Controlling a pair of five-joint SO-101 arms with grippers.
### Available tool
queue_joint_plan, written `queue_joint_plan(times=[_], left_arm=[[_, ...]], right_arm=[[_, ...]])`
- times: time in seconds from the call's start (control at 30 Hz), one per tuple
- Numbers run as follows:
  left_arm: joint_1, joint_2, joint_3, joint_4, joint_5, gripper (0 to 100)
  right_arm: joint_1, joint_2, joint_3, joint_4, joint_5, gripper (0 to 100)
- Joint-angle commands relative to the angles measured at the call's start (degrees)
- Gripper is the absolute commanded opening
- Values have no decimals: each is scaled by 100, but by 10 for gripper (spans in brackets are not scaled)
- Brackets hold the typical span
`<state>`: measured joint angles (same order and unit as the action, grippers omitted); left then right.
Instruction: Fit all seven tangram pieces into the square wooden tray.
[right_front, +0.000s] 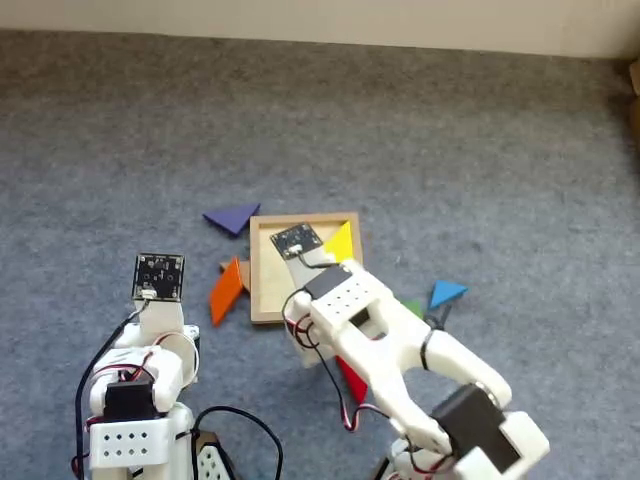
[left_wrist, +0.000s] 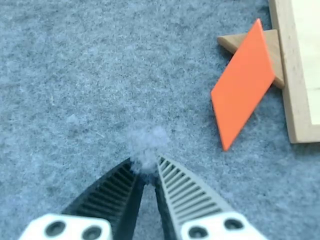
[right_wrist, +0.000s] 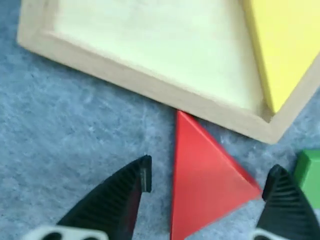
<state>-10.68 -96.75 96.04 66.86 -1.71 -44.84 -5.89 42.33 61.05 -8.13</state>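
Straddles red triangle (right_wrist: 200, 190) with right gripper (right_wrist: 210, 172) spread wide, just outside tray (right_wrist: 150, 86) rim, seemingly lined up for a grab. Rests left gripper (left_wrist: 145, 162) closed, empty, near orange parallelogram (left_wrist: 242, 87) — likely out of the way.

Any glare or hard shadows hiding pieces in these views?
High view: flat light, no glare; the right arm, not shadow, covers part of the tray and most of the red triangle. Left wrist view: only soft shadow by the orange parallelogram. Right wrist view: tray floor bright, yellow piece plainly readable.
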Motion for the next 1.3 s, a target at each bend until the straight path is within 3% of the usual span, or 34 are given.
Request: queue_joint_plan(times=[0.0, 0.27, 0.43, 1.27], left_arm=[[31, -57, 154, 18, 18, 5], [31, -57, 154, 18, 18, 5], [31, -57, 154, 18, 18, 5], [31, -57, 154, 18, 18, 5]], right_arm=[[127, 163, -4, -242, -62, 343], [532, 277, -13, -286, -79, 343], [541, 277, -13, -286, -536, 343], [549, 277, -57, 127, -1301, 343]])
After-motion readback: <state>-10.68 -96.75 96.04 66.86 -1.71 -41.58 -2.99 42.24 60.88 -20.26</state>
